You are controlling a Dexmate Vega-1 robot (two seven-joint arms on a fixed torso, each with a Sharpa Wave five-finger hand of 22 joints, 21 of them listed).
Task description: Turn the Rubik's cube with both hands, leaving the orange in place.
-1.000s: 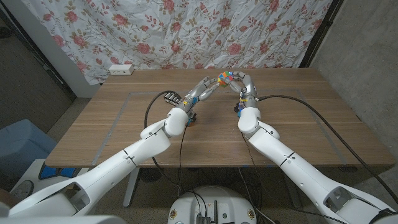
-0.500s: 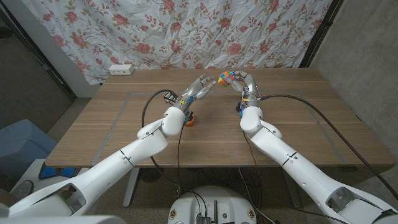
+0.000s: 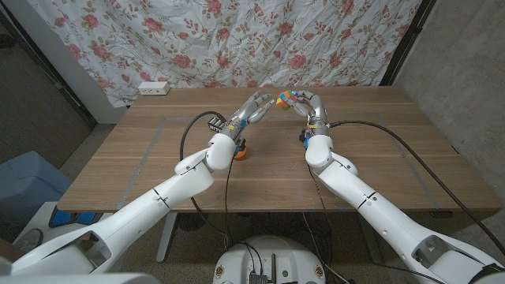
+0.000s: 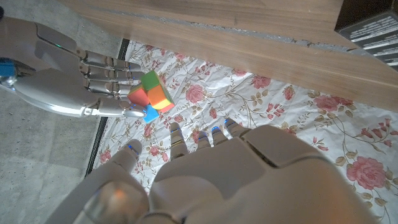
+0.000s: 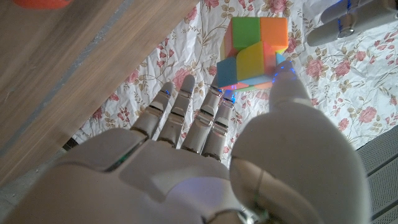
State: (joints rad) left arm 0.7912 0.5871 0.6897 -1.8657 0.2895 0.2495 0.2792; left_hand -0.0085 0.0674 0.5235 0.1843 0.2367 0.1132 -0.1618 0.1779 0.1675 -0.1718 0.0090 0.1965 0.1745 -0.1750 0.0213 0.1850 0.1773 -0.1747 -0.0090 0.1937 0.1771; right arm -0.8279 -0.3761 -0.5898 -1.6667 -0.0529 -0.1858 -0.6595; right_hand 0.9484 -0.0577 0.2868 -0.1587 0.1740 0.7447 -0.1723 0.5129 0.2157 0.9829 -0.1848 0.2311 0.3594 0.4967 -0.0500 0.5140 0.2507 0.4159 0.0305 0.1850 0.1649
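The little square Rubik's cube (image 5: 254, 53) has green, orange, yellow, pink and blue patches. The round orange (image 3: 241, 151) is orange. The cloth curtain (image 3: 237, 39) is white with red roses.

The left hand (image 4: 249, 180) is seen from behind across the lower frame, fingers apart and nothing held. At upper left the Rubik's cube (image 4: 151, 94) is held at the fingertips of the right hand (image 4: 74, 87), apart from the left fingers. The wooden table (image 4: 249, 37) crosses the top, flowered cloth (image 4: 298, 112) below it.
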